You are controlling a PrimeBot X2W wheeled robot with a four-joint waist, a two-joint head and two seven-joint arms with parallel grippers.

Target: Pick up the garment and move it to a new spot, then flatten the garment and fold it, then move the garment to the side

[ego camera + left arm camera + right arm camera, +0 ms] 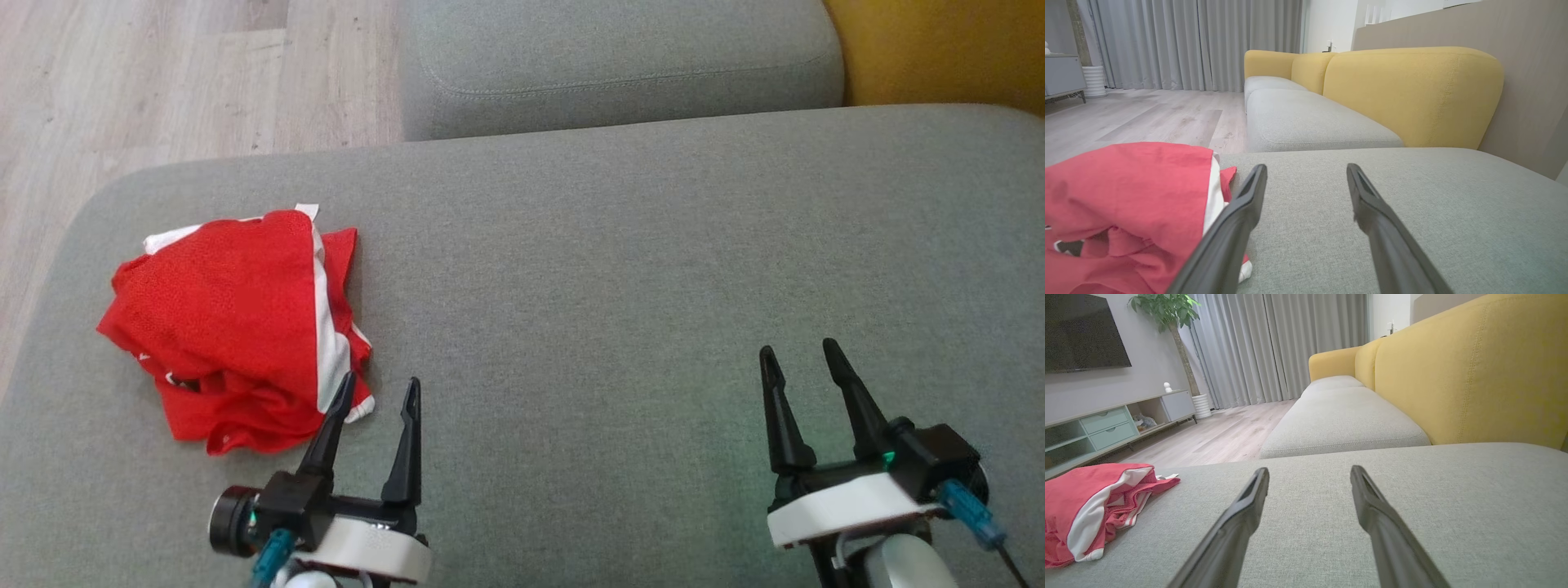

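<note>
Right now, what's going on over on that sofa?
A red and white garment lies in a crumpled heap at the left of the grey sofa cushion. The left gripper stands open right beside the heap's near edge. The right gripper is open over bare cushion. Nothing is picked up yet.

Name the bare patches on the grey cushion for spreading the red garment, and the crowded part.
Free: the grey cushion from the red garment rightward to the yellow backrest, including the strip between left end effector and right end effector. Crowded: the left end, where the garment lies bunched.
</note>
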